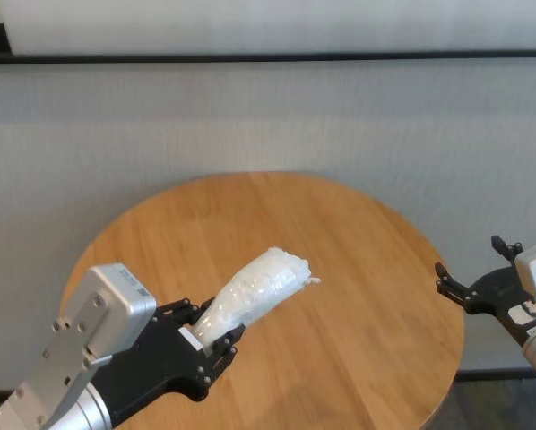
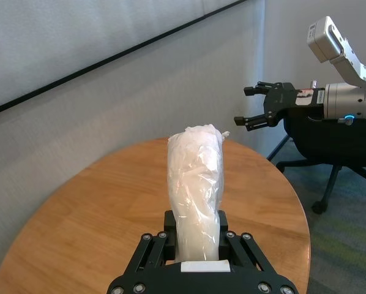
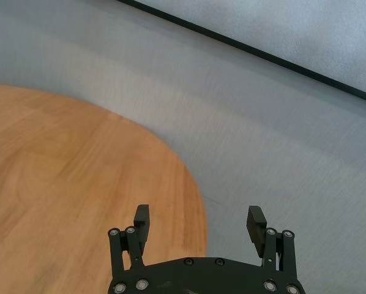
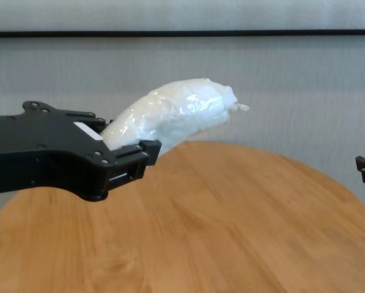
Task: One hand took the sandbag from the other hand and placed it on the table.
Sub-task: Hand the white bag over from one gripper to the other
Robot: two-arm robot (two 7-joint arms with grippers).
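Black linkage fingers of my left gripper [image 1: 212, 344] are clamped on the lower end of the sandbag [image 1: 255, 294], and I read that hold as deliberate: gripping the base leaves most of the pouch sticking out free, angled up and forward over the table [image 1: 358, 358], so the other arm has bare length to close on. From the chest view the bag is clearly off the wood, held in the air above the left part of the tabletop rather than resting on it. The sandbag itself is a white, lumpy oblong wrapped in crinkly, shiny plastic, with a small twisted tail at its far tip (the tip points roughly toward the right arm). It keeps its shape while cantilevered, sagging only slightly, so I judge the fill to be packed fairly firm. Further right, the round plank top lies bare between the two arms. At the right edge, my right gripper [image 1: 474, 285] hangs just off the table's rim, well apart from the bag, its two fingers spread wide with nothing between them; the right wrist view shows only wood and wall past the fingertips. I take that as waiting for the handover, which has not yet happened.
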